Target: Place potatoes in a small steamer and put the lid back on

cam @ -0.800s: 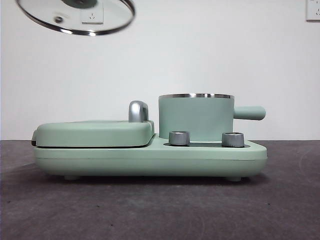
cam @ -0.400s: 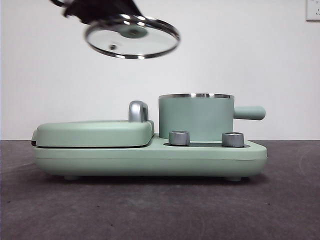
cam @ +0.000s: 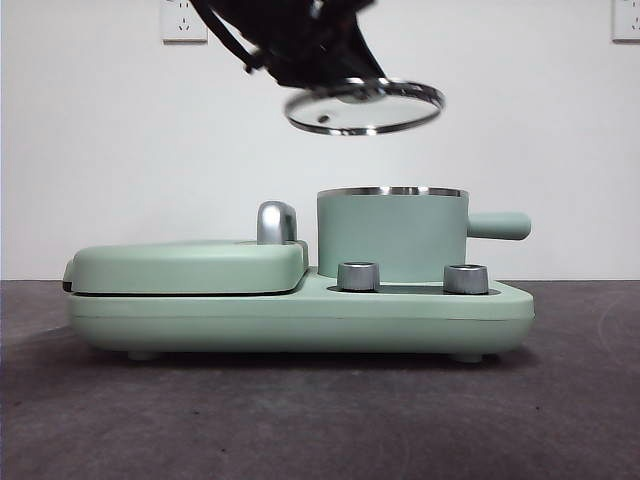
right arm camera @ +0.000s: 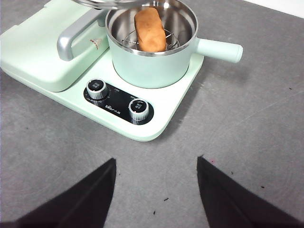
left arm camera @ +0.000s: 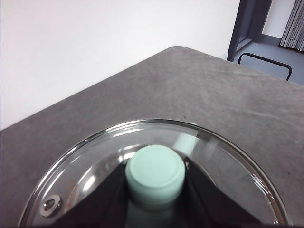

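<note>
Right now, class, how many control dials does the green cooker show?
2: both on the dark panel in front of the steamer pot, one dial nearer the griddle lid's handle, the other dial beside it.

Small print sits on the black control panel (right arm camera: 118, 102) — too tiny to read (knob markings likewise).

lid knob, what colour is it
Mint green; the lid knob shows best in the left wrist view.

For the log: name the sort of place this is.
Probably a lab or test room rather than a kitchen: a bare white wall, a grey table and one cooker.
</note>
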You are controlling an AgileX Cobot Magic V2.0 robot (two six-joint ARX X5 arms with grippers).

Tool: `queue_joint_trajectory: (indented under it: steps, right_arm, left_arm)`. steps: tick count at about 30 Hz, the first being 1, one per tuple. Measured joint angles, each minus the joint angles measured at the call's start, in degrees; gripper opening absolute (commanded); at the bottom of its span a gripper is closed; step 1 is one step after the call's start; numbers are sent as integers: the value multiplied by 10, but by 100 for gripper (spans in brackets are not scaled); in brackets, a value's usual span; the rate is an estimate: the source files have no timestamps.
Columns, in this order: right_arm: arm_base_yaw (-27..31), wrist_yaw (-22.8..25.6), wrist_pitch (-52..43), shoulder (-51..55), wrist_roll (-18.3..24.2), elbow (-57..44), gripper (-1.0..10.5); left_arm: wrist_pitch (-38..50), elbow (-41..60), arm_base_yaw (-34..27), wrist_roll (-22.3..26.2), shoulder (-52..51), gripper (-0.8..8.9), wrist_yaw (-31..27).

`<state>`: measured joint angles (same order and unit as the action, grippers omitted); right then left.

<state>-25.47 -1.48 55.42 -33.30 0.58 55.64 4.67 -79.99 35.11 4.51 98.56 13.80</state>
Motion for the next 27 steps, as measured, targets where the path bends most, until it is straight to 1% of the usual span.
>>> queue_joint_trajectory:
  steps: [11,27]
  right_arm:
    - [0,0,9,0,0,0,262]
    - [0,0,11,0,0,0,262]
  left_arm:
    - [109,-14,4,4,96,10,0]
    - [110,-18,4,5,123,10,0]
